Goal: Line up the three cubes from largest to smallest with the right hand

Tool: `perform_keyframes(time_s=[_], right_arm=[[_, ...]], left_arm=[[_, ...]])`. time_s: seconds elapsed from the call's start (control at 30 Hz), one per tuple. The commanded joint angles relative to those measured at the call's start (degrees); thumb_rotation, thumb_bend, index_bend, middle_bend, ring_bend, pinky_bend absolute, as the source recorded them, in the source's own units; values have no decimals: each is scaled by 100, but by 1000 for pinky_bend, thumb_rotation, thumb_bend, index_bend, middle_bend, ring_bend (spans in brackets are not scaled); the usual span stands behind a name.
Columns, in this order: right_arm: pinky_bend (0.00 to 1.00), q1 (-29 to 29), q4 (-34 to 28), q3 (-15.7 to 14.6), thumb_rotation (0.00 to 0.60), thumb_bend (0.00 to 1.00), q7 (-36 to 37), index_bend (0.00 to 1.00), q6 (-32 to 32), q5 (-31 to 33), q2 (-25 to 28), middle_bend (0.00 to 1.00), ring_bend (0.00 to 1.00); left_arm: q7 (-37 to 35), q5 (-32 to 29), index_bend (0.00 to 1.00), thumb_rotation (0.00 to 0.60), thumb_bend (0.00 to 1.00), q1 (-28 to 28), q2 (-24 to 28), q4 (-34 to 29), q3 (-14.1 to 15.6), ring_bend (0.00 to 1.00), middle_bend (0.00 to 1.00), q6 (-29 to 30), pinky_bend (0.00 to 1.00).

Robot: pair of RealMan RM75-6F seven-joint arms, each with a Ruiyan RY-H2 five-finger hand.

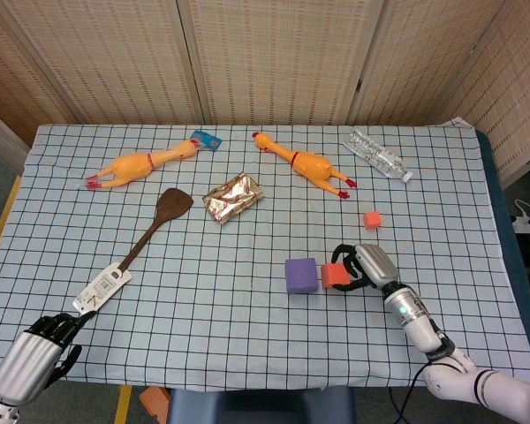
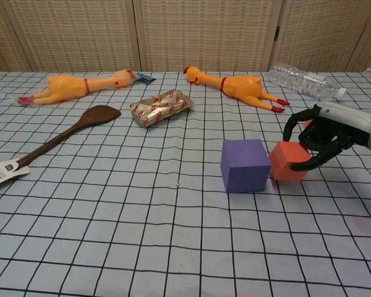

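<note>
The large purple cube sits on the checked cloth in front of me. Just to its right is the medium orange-red cube, almost touching it, and my right hand holds that cube with fingers curled over its top and far side. The small orange cube lies further back to the right; in the chest view it is mostly hidden behind the right hand. My left hand hangs at the table's near left corner with fingers curled in, holding nothing.
Two rubber chickens lie at the back, with a plastic bottle at the back right. A foil packet and a wooden spatula lie left of centre.
</note>
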Motion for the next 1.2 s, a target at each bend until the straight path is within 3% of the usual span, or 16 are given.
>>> perform_keyframes(time_s=[0.03, 1.2], right_arm=[[969, 15, 23, -2, 600, 0, -6, 609, -19, 14, -14, 857, 914], [971, 173, 280, -53, 600, 0, 162, 622, -204, 43, -198, 859, 916]], left_arm=[[-3, 6, 194, 600, 450, 4, -2, 6, 1, 320, 392, 11, 425], [-21, 0, 194, 600, 450, 0, 7, 3, -3, 319, 393, 3, 425]])
